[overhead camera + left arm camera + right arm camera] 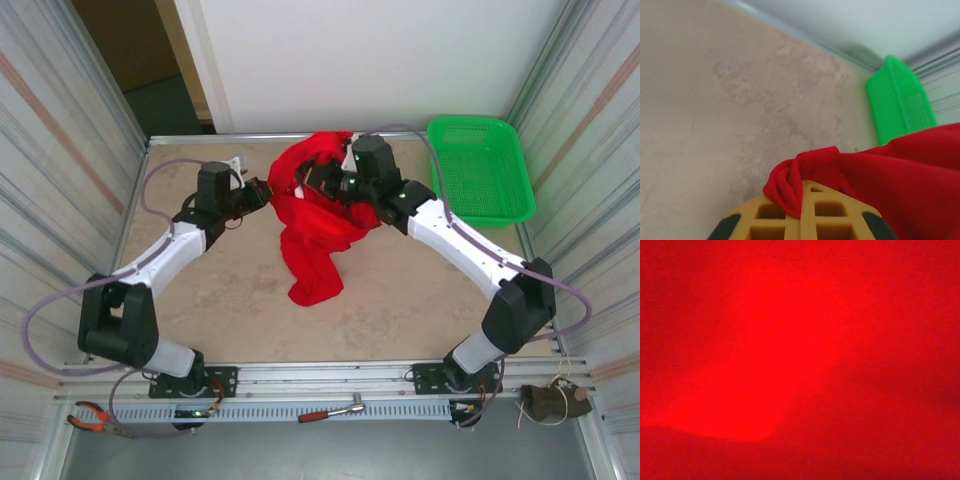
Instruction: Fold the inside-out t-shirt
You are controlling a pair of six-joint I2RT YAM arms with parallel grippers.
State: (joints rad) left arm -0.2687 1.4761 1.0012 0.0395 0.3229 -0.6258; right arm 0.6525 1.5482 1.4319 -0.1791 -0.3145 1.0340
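Pinched tight between the honeycombed, ochre-yellow fingers [750,212] of the left claw [262,193]: a rolled, rope-like edge of the inside-out t-shirt [315,235], bright red, soft and matte. Pressed together on that twist, with no gap showing on either side of the cloth. Just beyond the claw's tips, bare tabletop [715,100], pale beige and smooth, mottled with faint darker blotches. Farther past the tips and off to their right, a green plastic mesh basket [897,100], rectangular, with a thick rim and finely gridded walls, well apart from the claw.

Closed likewise at the right claw [322,182], sunk into a bunched mound of the same red knit, with folds draped over its fingers and close across the wrist lens as a blurred, glowing red sheet. Strung between the two claws as a slack, crumpled swag, raised at both ends. Below the claws and nearer the arm bases, hanging in a long limp tongue down to the tabletop, rumpled at the tip. Behind the right claw, more red heaped toward the table's far edge. On that claw's outer side, the basket, flat in the far corner.
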